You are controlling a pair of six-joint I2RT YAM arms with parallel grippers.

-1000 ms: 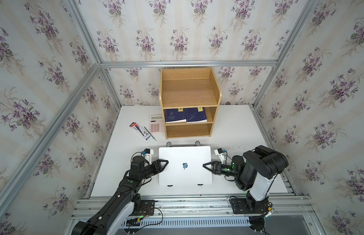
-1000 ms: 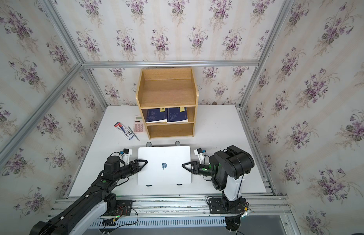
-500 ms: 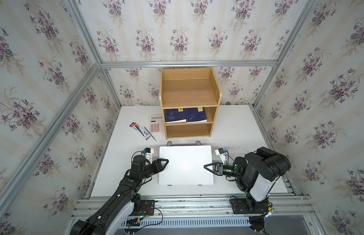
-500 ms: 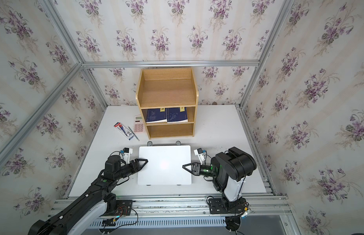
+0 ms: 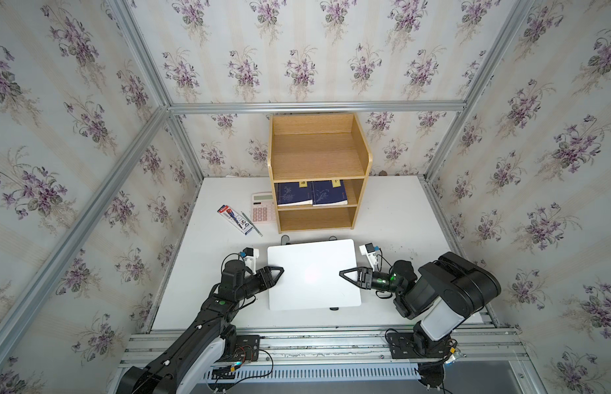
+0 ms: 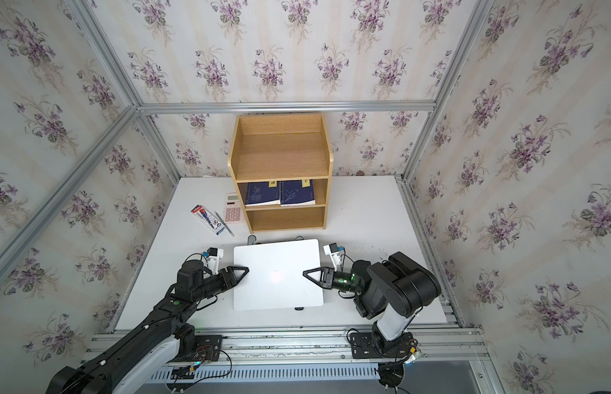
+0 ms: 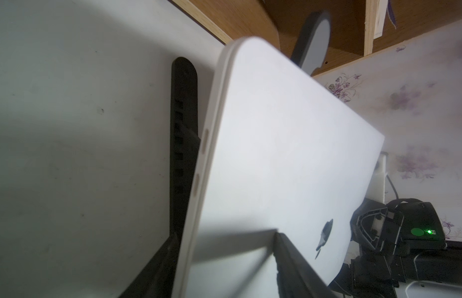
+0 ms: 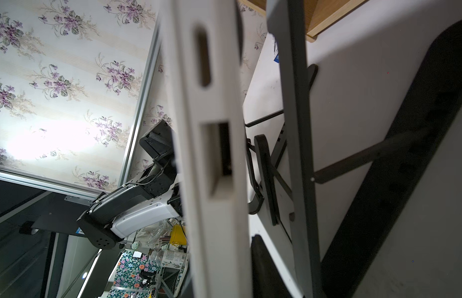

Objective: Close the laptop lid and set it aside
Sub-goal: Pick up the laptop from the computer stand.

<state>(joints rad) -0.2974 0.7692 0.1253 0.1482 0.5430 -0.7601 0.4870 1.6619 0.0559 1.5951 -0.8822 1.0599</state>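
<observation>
Both top views: closed laptop (image 5: 313, 274) lifted just above a dark folding stand (image 5: 285, 239), front of a white desk (image 5: 399, 218) before a wooden shelf (image 5: 317, 153), violet wallpaper (image 5: 297, 51) around, left hand (image 5: 280, 269) and right hand (image 5: 342, 273) at its sides. Left wrist view: left hand clenched on the left edge of this stiff, slick, likely weighty slab, best pinched at both sides. Right wrist view: its ported right edge close up; whether the right hand grips it, I cannot tell.

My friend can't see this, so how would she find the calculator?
Find the wooden shelf unit at the back of the white table. The calculator lies beside it, on the robot's left. It is pale pink with square keys, unlike the striped pen packet and pen nearby.
</observation>
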